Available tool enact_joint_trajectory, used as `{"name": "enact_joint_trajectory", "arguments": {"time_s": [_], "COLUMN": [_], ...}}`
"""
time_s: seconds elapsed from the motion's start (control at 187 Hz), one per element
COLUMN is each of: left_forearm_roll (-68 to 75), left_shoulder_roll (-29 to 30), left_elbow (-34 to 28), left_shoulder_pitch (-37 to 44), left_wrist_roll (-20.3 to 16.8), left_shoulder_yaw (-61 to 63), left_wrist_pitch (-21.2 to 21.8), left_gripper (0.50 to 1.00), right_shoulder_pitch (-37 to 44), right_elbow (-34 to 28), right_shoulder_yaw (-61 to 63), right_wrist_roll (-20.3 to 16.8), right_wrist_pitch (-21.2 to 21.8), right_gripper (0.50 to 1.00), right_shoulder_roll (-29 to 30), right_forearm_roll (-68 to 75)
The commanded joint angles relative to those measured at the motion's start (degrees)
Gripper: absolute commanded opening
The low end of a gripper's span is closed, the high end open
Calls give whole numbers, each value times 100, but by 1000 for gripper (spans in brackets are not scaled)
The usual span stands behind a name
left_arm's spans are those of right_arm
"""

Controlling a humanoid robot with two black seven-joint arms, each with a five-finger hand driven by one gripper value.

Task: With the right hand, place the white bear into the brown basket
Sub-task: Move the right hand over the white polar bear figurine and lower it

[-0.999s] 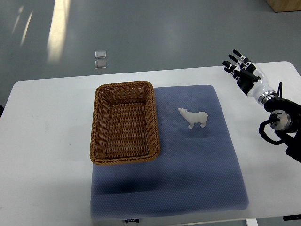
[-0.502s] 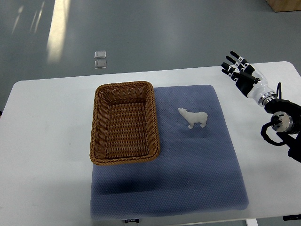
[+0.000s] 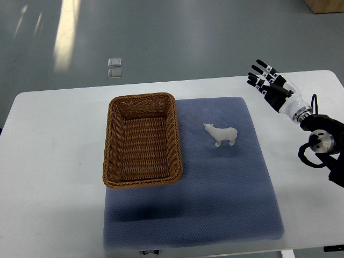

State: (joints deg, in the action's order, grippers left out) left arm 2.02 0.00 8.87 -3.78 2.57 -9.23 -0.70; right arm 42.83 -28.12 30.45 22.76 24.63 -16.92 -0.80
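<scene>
Right robot hand (image 3: 267,81): fingers spread and empty, raised over the far right part of the desk (image 3: 54,140), at about 2 o'clock from the bear; its arm enters from the right edge.
Left robot hand: not in view.
White bear (image 3: 221,134): a small polar bear figure lying on its side on the blue mat (image 3: 215,199), head toward 9 o'clock, well apart from the hand and near the basket without touching it.
Brown basket (image 3: 142,140): a rectangular woven wicker basket, nothing in it, sitting on the left part of the mat, at 9 o'clock from the bear.
Step in hand: by my reading, the reach toward the bear; nothing is grasped yet.
Doing it well: bring the hand down toward 8 o'clock until it is above the bear, keep the fingers wide until they straddle the body, then close across the back and belly, not the legs or head. The figure looks light and narrow, so a glancing finger could shift it. Lift clear of the basket's near wall before carrying toward 9 o'clock, and release low over the woven floor.
Writing: a small dark tag at the mat's near edge (image 3: 151,251) carries print too small to read; no brand is legible anywhere else.
</scene>
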Motion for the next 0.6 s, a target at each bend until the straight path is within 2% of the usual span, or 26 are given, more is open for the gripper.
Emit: {"name": "enact_joint_trajectory", "arguments": {"time_s": [0.0,0.315,0.593], "left_forearm_roll": [0,0,0], "left_shoulder_roll": [0,0,0], "left_elbow": [0,44,18], "left_shoulder_pitch": [-9,-9,0], "left_wrist_roll": [-2,-2,-2], "left_shoulder_yaw": [0,0,0], "left_wrist_pitch": [0,0,0], "left_gripper": [1000,1000,1000], "right_shoulder_pitch": [15,50,200], "right_elbow": [17,9,-26], "right_shoulder_yaw": [-13,-4,-4], "right_wrist_roll": [0,44,563], "right_wrist_pitch": [-19,-28,-28], "right_gripper": [919,917,907], "right_shoulder_roll": [-31,-40,-136], "right_forearm_roll": [-61,-1414,-3241]}}
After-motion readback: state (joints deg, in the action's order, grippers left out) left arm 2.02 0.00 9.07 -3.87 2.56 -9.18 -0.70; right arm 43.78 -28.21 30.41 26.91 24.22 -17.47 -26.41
